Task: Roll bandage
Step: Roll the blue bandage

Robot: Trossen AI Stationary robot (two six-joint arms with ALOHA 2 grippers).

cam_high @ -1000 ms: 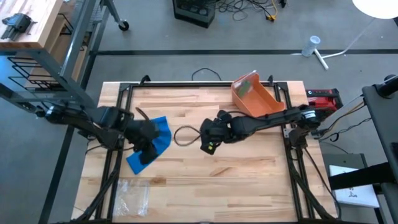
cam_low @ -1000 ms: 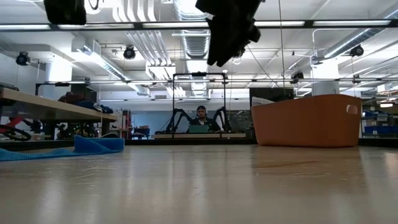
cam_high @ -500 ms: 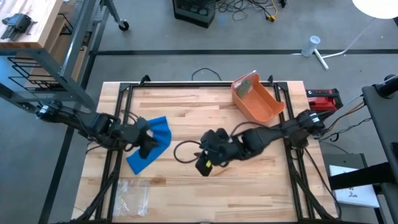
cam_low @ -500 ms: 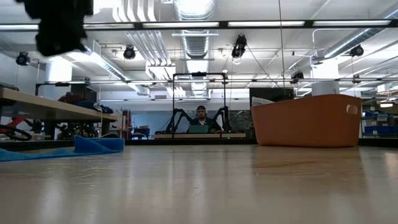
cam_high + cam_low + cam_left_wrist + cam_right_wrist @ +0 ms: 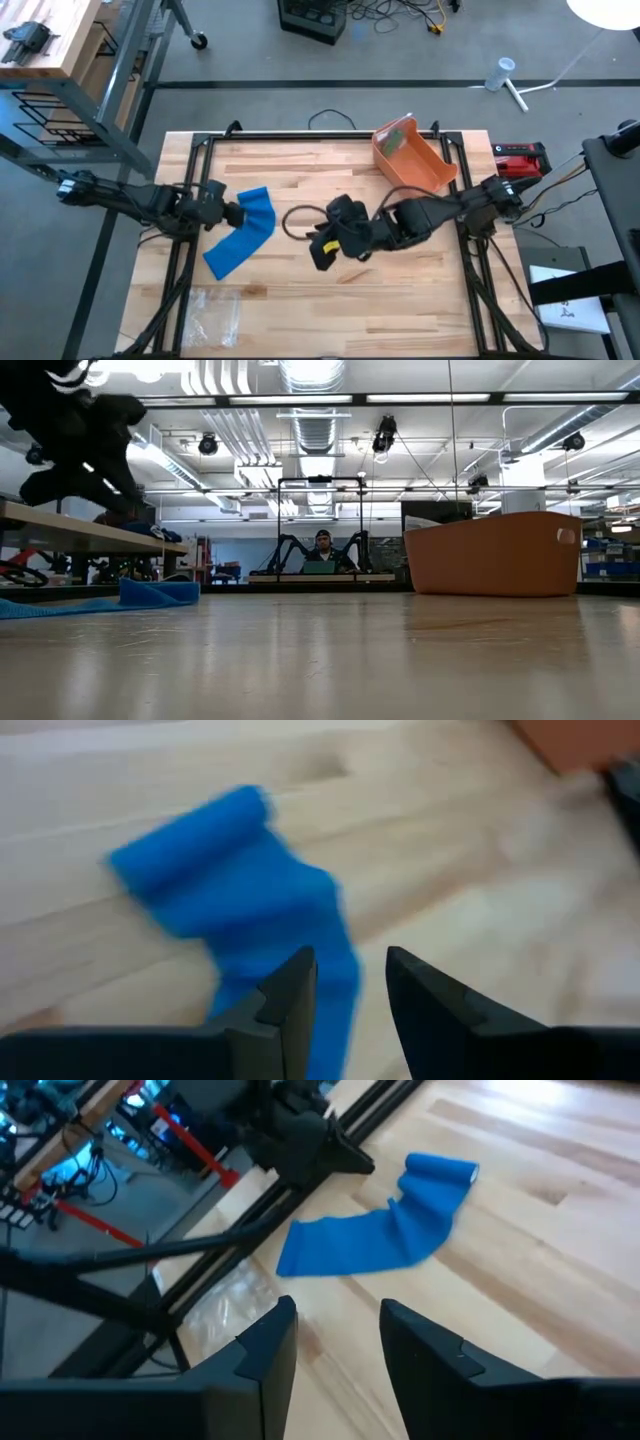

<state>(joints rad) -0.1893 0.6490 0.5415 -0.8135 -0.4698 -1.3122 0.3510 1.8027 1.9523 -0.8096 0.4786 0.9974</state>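
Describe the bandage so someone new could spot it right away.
Look at the left half of the wooden table, just ahead of the left gripper. The bandage is the bright blue strip lying flat there, partly rolled at its far end, unlike the orange bin.

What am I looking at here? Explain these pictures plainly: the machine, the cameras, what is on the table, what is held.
This is a robot with two dark jointed arms working at a wooden table. Each arm ends in a gripper with two fingers.

One camera looks straight down from above, one sits at table-top height looking across into the room, and one rides on each arm's wrist, looking past that arm's own fingers.

From above, the left gripper sits right beside a blue bandage, which is partly rolled at one end with a flat tail. The right gripper hovers near the table's middle.

Also on the table: an orange bin at the far edge, a dark cable loop and a clear plastic bag at the near left.

Both wrist cameras show a gap between the fingers with nothing in it, so neither gripper holds anything.
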